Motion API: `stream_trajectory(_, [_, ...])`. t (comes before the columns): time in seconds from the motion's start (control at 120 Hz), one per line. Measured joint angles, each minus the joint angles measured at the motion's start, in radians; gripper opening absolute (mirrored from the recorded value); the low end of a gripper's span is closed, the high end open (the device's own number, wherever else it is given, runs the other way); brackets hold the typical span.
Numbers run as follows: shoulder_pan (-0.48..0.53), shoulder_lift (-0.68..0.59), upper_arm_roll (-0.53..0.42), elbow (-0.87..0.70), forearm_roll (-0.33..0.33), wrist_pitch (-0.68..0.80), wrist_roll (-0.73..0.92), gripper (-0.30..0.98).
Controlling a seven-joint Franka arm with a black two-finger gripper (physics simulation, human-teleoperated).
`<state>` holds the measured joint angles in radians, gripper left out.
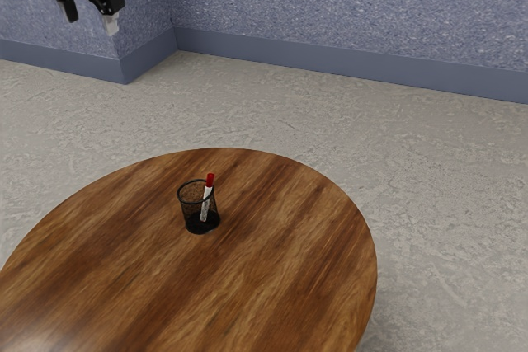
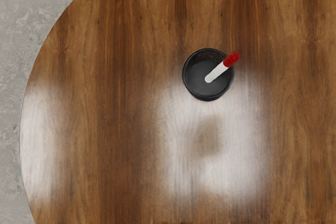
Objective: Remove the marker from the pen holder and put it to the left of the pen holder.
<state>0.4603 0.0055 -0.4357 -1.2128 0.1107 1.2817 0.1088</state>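
Observation:
My gripper (image 1: 89, 24) is high up at the exterior view's upper left, well above and apart from the pen holder, its two fingers spread wide with nothing between them. The pen holder (image 1: 190, 214), a round black mesh cup, stands upright on the table. A white marker (image 1: 205, 202) with a red cap leans inside it, the cap sticking out over the rim. From above, the wrist view has the pen holder (image 2: 197, 85) with the marker (image 2: 219, 70) tilted across its opening, red end past the rim.
The round brown wooden table (image 1: 280, 278) has a curved edge, with grey floor (image 1: 445, 204) beyond it. A speckled blue wall (image 1: 346, 6) rises behind. Glare lies on the tabletop (image 2: 131, 156) in the wrist view.

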Motion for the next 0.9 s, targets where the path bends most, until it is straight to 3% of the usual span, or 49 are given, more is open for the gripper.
stream_trajectory(0.133, [-0.077,0.024,-0.009,-0.032,0.006,-0.009,0.003,0.68])
stream_trajectory(0.208, [-0.065,0.003,0.006,-0.232,-0.001,0.077,-0.004,0.68])
stream_trajectory(0.275, [-0.077,0.070,0.027,-0.317,-0.002,0.163,-0.028,0.68])
stream_trajectory(0.375, [0.094,0.231,0.052,-0.347,-0.024,0.291,-0.101,0.68])
stream_trajectory(0.45, [0.118,0.343,0.058,-0.342,-0.042,0.368,-0.166,0.69])
stream_trajectory(0.558, [-0.049,0.480,0.176,-0.194,-0.014,0.390,-0.262,0.69])
stream_trajectory(0.683, [-0.193,0.574,0.212,-0.082,-0.013,0.378,-0.394,0.69])
stream_trajectory(0.9, [-0.281,0.688,0.215,-0.003,-0.010,0.376,-0.589,0.69])
